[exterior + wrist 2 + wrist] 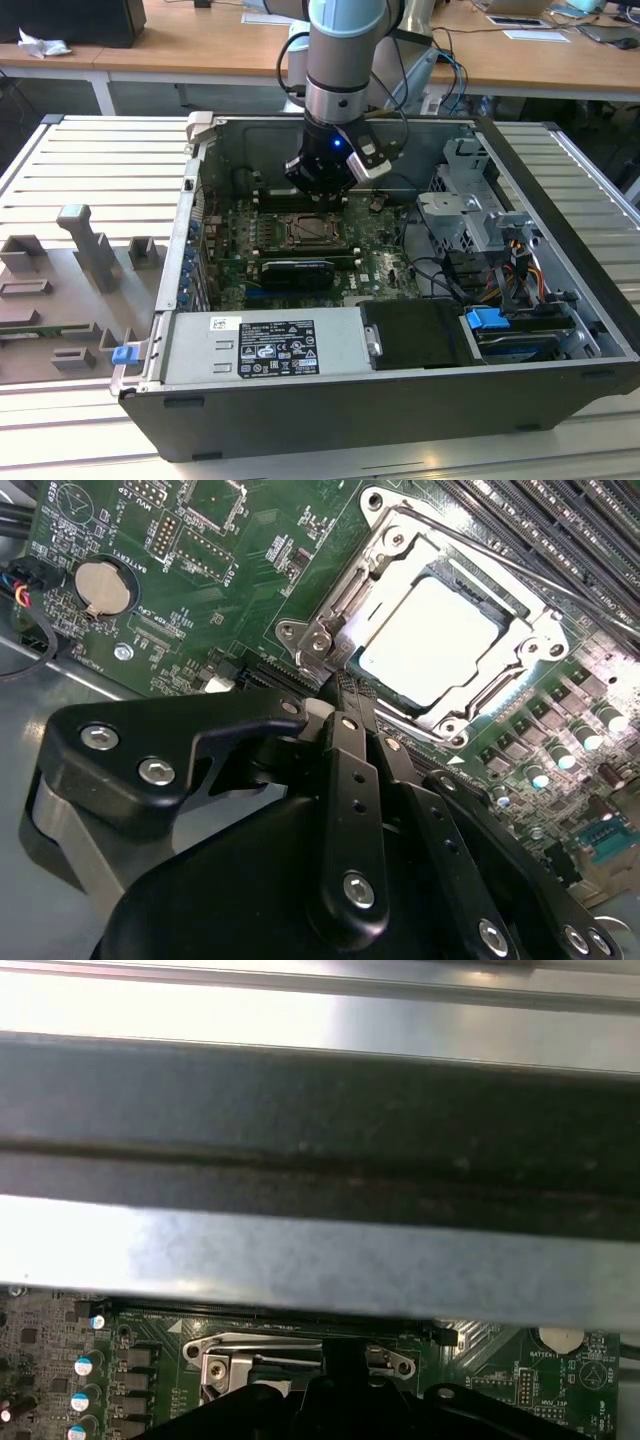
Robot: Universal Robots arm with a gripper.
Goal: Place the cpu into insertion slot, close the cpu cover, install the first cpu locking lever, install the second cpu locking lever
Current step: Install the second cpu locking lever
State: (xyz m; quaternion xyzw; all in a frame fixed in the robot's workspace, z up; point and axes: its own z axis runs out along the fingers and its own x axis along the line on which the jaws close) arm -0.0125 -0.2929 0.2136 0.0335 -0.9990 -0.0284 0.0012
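Second wrist view, nearest first: black claw (345, 705) fills the foreground, its fingers (350, 780) pressed together into one narrow stack, clenched with nothing visible between them. The tips sit at the near corner of the insertion slot (520, 645), right by the hinge bracket (315, 640); whether they touch the metal I cannot tell. Just past the tips lies the cpu (430, 645), pale and flat, seated in the slot. The cpu cover (400, 575) looks down around the chip, a silvery frame with the chip showing through its cut-out. A thin wire lever (480, 555) runs along the far edge of the frame. Off to the side on the green motherboard (220, 590) sits a round coin battery (103, 588). Beyond the slot run long black memory slots (560, 530).

First wrist view: the slot's metal frame (300, 1355) shows just beyond the dark claw body (340, 1400), with the grey case wall (320, 1260) behind it.

Exterior view: the arm (345, 60) reaches down into the open computer case (400, 400) lying on the slatted table (90, 170). The claw (320, 185) hangs over the far edge of the slot (305, 232), mid-board. Power supply (265, 345) is nearest the camera, drive cage (480, 215) at the exterior view's right.
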